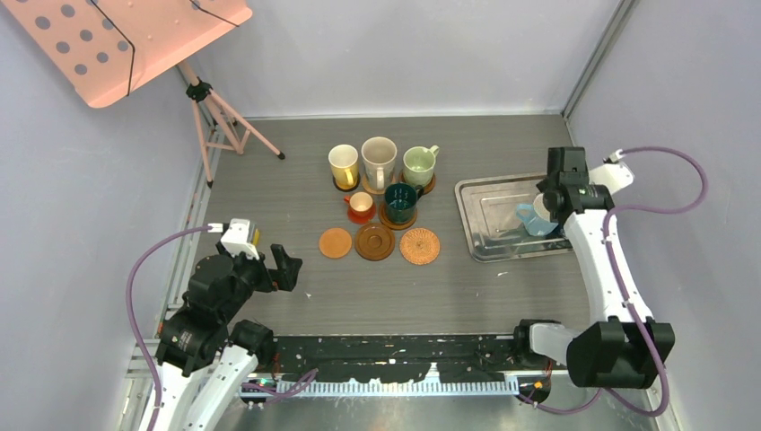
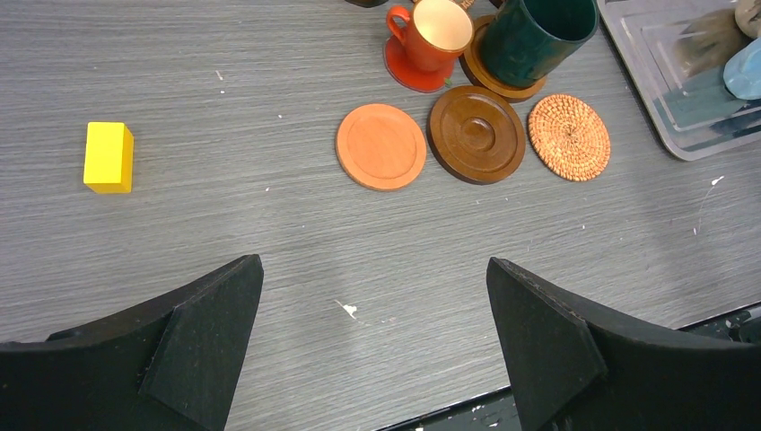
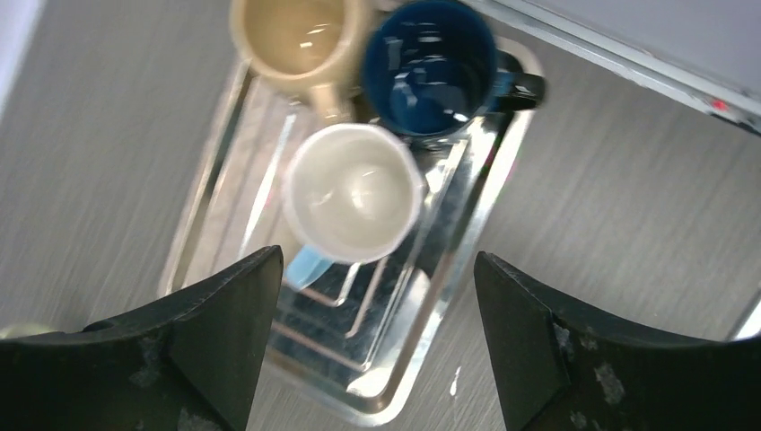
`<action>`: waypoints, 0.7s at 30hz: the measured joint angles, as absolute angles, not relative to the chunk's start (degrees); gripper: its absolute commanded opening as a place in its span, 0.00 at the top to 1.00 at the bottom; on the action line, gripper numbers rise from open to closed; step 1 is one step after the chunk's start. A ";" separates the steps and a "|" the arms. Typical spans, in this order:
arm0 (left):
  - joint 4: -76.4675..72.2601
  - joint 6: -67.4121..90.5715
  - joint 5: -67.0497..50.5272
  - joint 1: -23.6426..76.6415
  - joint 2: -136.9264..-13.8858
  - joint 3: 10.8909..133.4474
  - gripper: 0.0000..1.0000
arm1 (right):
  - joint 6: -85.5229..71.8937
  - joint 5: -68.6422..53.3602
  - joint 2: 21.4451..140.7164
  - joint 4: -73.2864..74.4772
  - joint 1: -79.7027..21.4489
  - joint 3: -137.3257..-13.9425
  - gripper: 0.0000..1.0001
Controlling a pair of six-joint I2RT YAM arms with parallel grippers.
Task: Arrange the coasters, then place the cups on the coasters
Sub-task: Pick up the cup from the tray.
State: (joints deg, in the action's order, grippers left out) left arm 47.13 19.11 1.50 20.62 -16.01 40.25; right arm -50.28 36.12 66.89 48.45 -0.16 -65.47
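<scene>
Three bare coasters lie in a row mid-table: orange-tan (image 1: 336, 242) (image 2: 380, 146), dark brown (image 1: 374, 241) (image 2: 476, 134) and wicker (image 1: 420, 246) (image 2: 569, 137). Behind them stand five cups on coasters: yellow (image 1: 344, 165), cream (image 1: 378, 162), pale green (image 1: 418, 165), small orange-red (image 1: 360, 205) (image 2: 431, 31) and dark green (image 1: 400, 202) (image 2: 538, 31). In the metal tray (image 1: 489, 220) (image 3: 502, 180) sit a white-blue cup (image 1: 536, 218) (image 3: 353, 199), a beige cup (image 3: 296, 34) and a navy cup (image 3: 431, 65). My right gripper (image 1: 545, 208) (image 3: 377, 260) hangs open above the tray, just short of the white-blue cup. My left gripper (image 1: 287, 267) (image 2: 374, 263) is open over bare table at the near left.
A small yellow block (image 2: 109, 157) lies on the table left of the coasters. A pink perforated music stand (image 1: 135, 36) on a tripod (image 1: 220, 117) stands at the back left. Walls close in the table at the back and on both sides.
</scene>
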 measured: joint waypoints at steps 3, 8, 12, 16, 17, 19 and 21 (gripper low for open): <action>47.13 19.11 1.50 20.62 -16.01 40.25 0.01 | -52.88 35.03 68.23 48.75 5.23 -62.70 0.19; 47.13 19.11 1.50 20.62 -16.01 40.25 0.01 | -54.19 31.90 72.31 46.89 9.61 -59.33 0.24; 47.13 19.11 1.50 20.62 -16.01 40.25 0.01 | -54.24 30.20 74.13 44.05 10.44 -58.46 0.29; 47.11 19.11 1.50 20.62 -16.14 40.25 0.01 | -54.22 29.30 75.55 42.33 10.63 -58.35 0.34; 47.11 19.11 1.50 20.62 -16.23 40.25 0.01 | -54.19 29.17 76.03 42.00 10.63 -58.33 0.35; 47.11 19.11 1.50 20.62 -16.32 40.25 0.01 | -54.19 28.84 77.06 41.54 10.63 -58.30 0.39; 47.11 19.11 1.50 20.62 -16.32 40.25 0.01 | -54.13 28.51 77.78 41.34 10.63 -58.26 0.45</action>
